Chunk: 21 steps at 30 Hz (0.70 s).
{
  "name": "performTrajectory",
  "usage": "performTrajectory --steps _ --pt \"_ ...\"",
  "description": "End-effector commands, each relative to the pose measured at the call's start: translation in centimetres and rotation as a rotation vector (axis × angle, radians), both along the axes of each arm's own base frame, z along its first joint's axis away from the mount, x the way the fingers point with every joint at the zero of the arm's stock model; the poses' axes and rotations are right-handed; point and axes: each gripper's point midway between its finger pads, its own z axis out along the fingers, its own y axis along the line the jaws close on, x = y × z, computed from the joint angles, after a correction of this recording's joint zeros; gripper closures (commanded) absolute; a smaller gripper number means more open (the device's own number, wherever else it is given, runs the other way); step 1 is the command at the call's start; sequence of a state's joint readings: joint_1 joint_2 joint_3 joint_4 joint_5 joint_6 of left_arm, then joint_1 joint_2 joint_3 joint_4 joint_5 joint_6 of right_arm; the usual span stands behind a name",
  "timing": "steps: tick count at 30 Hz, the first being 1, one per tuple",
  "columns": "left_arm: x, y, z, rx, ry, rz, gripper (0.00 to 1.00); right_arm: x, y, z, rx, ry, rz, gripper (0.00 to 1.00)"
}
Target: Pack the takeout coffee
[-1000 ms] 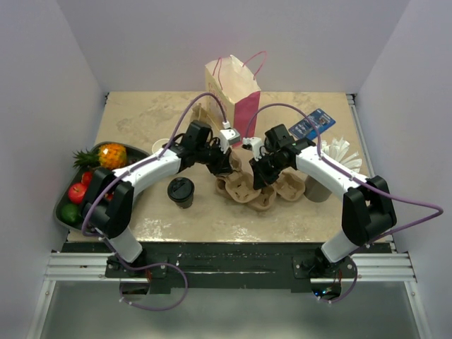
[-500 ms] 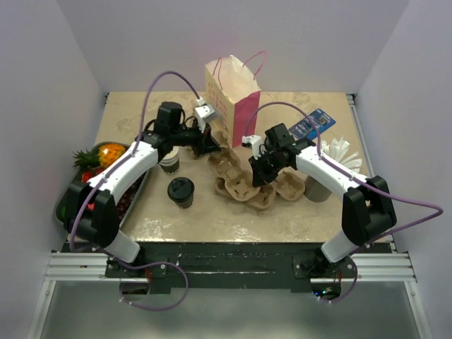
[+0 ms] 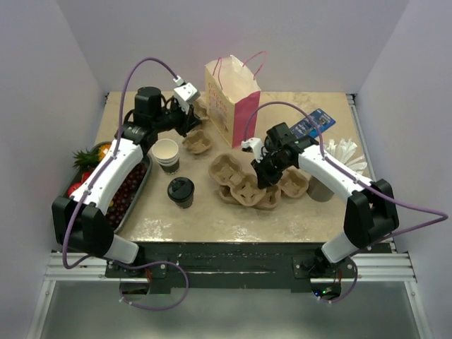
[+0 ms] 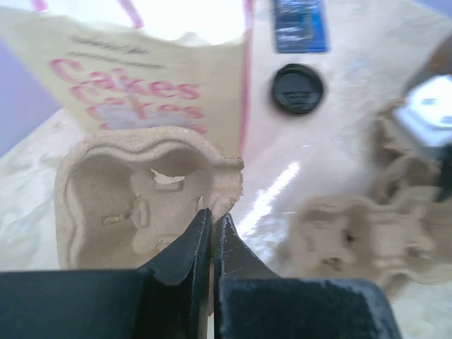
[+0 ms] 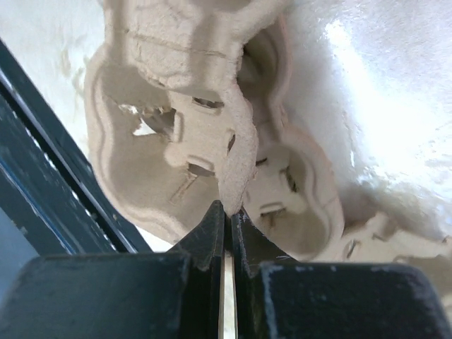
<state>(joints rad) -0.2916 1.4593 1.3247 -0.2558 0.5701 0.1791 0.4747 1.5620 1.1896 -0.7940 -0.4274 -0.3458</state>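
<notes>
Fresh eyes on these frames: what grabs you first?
Both grippers are shut on pulp cup carriers: the left gripper pinches the rim of a small carrier beside the pink-lettered paper bag at the back, the right gripper pinches a ridge of the carrier cluster at mid-table. The takeout coffee stands untouched, black lid on, on the near side of the stacked cups, left of centre.

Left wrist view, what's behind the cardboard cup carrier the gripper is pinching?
A paper bag with pink lettering stands behind the cup carrier; the carrier covers the bag's base. A loose black lid lies farther back, beside the bag.
</notes>
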Motion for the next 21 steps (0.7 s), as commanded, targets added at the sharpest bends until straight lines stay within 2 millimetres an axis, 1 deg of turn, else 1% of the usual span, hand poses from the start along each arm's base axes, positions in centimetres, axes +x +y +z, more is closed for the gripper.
performTrajectory --steps 1,2,3,4,5,6,7,8,10,11,12,14,15,17,18,20,21 --pt "3.9 3.8 -0.6 0.136 -0.058 0.206 1.00 -0.1 -1.6 3.3 -0.044 -0.119 0.148 0.84" --pt "4.3 4.0 -0.7 0.136 -0.048 0.222 1.00 0.1 -2.1 3.3 -0.073 -0.134 0.177 0.76" --pt "4.6 4.2 -1.1 0.139 -0.036 0.235 1.00 0.3 -2.1 3.1 -0.088 -0.129 0.191 0.70" --pt "4.8 4.1 -2.2 0.148 -0.003 0.236 1.00 1.0 -2.0 3.9 -0.091 -0.150 0.198 0.59" --pt "4.9 3.9 -2.1 0.133 0.012 0.238 0.83 1.3 -1.7 4.3 -0.084 -0.152 0.192 0.55" --pt "5.0 3.7 -2.5 0.128 0.028 0.234 0.72 1.7 -1.2 4.9 -0.060 -0.157 0.188 0.52" --pt "4.9 3.6 -2.3 0.116 0.031 0.236 0.64 2.5 -0.4 6.3 -0.028 -0.191 0.183 0.48" --pt "4.7 3.5 -2.5 0.103 0.043 0.240 0.53 2.9 0.2 7.3 0.005 -0.207 0.166 0.48" --pt "4.3 3.4 -1.8 0.087 0.030 0.233 0.47 3.4 1.9 9.2 0.070 -0.234 0.165 0.49" --pt "4.1 3.5 -1.6 0.078 0.033 0.238 0.44 3.5 2.5 9.5 0.084 -0.233 0.160 0.50" --pt "3.9 3.7 -0.8 0.066 0.020 0.243 0.43 3.3 3.4 9.7 0.080 -0.242 0.171 0.51" --pt "3.5 4.1 -0.4 0.053 0.022 0.266 0.39 3.7 4.6 9.3 0.075 -0.239 0.139 0.53" --pt "3.2 4.5 0.3 0.046 0.010 0.275 0.38 3.2 5.6 9.1 0.078 -0.227 0.152 0.53" --pt "2.8 4.9 0.1 0.048 0.018 0.291 0.37 2.6 7.2 8.3 0.084 -0.200 0.159 0.53" --pt "2.4 5.2 0.4 0.051 0.012 0.297 0.36 2.5 7.6 7.9 0.077 -0.191 0.158 0.53" --pt "2.1 5.7 0.3 0.062 0.012 0.313 0.35 2.4 7.8 6.5 0.045 -0.157 0.123 0.53" --pt "1.9 6.1 0.6 0.062 0.003 0.321 0.35 2.5 7.8 5.9 0.032 -0.142 0.103 0.53"
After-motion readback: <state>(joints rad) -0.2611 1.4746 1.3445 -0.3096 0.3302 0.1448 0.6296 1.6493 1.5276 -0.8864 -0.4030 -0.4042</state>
